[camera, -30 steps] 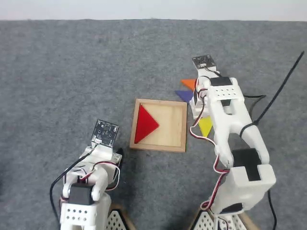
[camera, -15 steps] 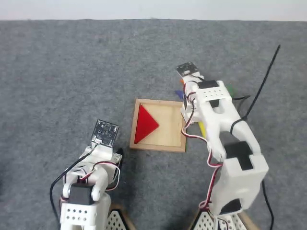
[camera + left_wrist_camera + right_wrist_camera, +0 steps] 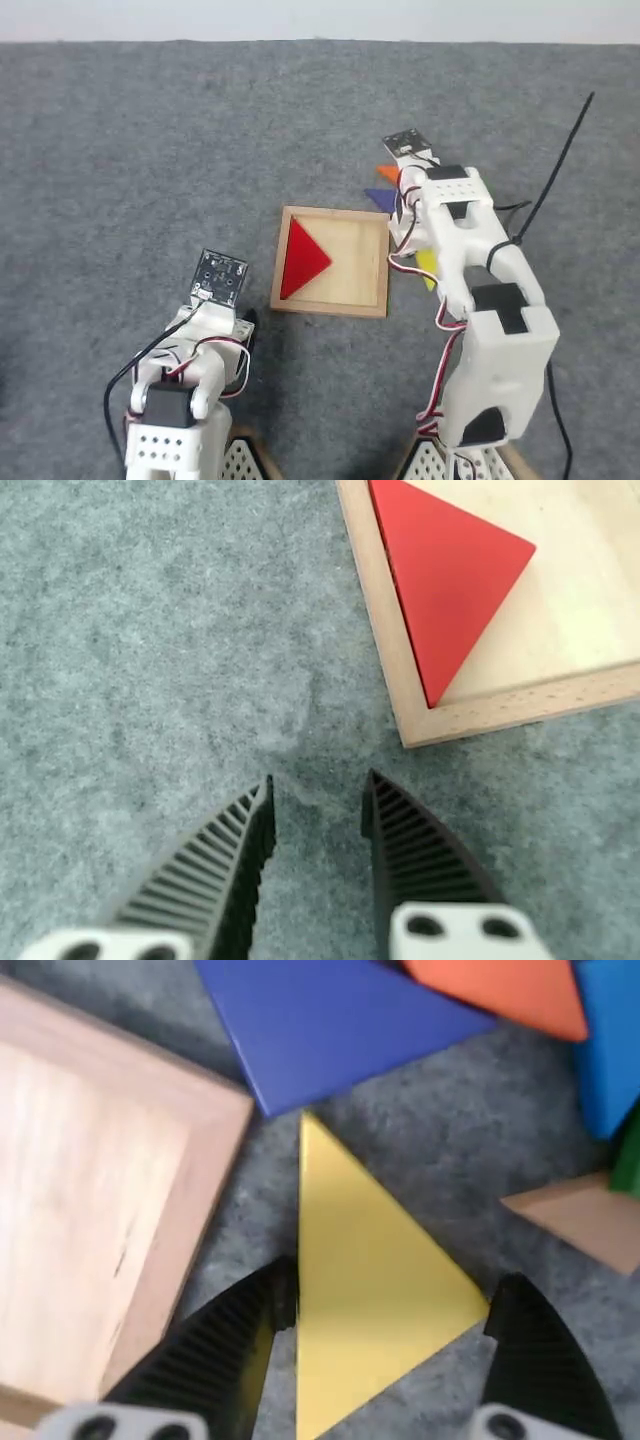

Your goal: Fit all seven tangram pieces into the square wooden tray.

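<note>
Tray (image 3: pixel 329 308) of wood sits mid-table with 1 red triangle (image 3: pixel 303 258) inside, on its 9 o'clock side. Yellow triangle (image 3: pixel 370 1250) lies on the grey carpet (image 3: pixel 150 150) just outside at 3 o'clock, near a blue piece (image 3: pixel 330 1020) and an orange piece (image 3: pixel 500 985). Right gripper (image 3: pixel 395 1295) sits over it, fingers apart, 1 on each side. Left gripper (image 3: pixel 320 780) rests at 8 o'clock of the tray, fingers apart, holding nothing.

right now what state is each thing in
wooden tray: holds one piece, rest bare
red triangle: inside tray, flat against a wall
yellow triangle: flat outside tray, not gripped
dark blue triangle: flat outside tray
left gripper: open, empty
right gripper: open, straddling yellow triangle
</note>
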You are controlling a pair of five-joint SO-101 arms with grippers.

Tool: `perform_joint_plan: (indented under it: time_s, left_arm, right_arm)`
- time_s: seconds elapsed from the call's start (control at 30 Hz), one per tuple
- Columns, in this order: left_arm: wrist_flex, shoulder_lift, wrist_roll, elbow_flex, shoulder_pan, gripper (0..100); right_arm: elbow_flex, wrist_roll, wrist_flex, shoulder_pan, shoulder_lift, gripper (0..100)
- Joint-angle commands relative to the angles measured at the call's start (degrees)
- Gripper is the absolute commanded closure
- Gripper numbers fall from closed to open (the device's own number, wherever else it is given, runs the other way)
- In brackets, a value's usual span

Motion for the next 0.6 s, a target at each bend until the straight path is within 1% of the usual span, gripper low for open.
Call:
perform_joint_plan:
  time_s: [0.0, 0.1, 0.2, 0.37, 0.57]
  left_arm:
    - [0.2, -1.1, 0.4, -0.6, -0.3, 86]
    - [0.2, -1.1, 0.4, -0.6, -0.3, 86]
    - [0.2, -1.1, 0.4, -0.6, -0.3, 86]
    - [0.2, -1.1, 0.4, -0.6, -0.3, 86]
    - [0.2, -1.1, 0.4, -0.6, -0.3, 86]
  right_arm:
    - [-4.2, 0.8, -0.6, 0.8, 1.3, 69.9]
    - [-7.3, 1.3, 0.6, 0.9, 4.0, 70.2]
    - [-9.3, 2.5, 4.0, 0.7, 5.5, 70.8]
    - [-9.1, -0.9, 5.3, 0.9, 5.7, 80.8]
    - [-8.6, -3.0, 5.3, 0.5, 5.6, 82.4]
